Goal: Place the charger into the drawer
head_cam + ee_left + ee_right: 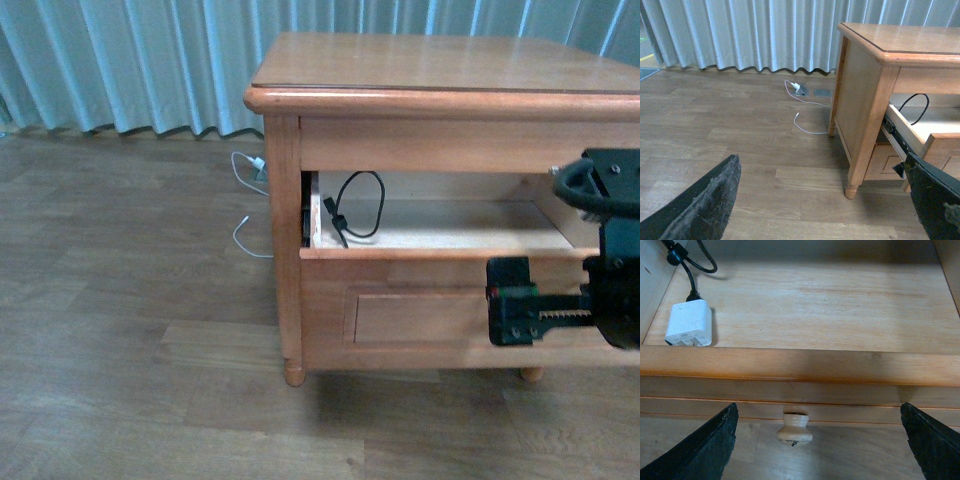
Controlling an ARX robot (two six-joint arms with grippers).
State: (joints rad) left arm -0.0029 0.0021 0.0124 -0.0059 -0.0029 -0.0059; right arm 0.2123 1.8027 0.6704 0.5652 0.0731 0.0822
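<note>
Fingers [700, 450] of the right gripper [817, 450] are being held wide apart, empty, in front of the pale knob [794, 429] of the drawer [800, 365], which is being kept pulled open. Beyond the front rim, the charger [689, 323] is being seen lying flat on the pale floor, in the front corner by the side wall, its black cable [360, 205] looping toward the back. In the left wrist view, the left gripper [825, 200] is likewise being shown spread open, empty, above the wooden floor [740, 140]. Farther off, a white cable [807, 127] is lying beside the cabinet [450, 90].
</note>
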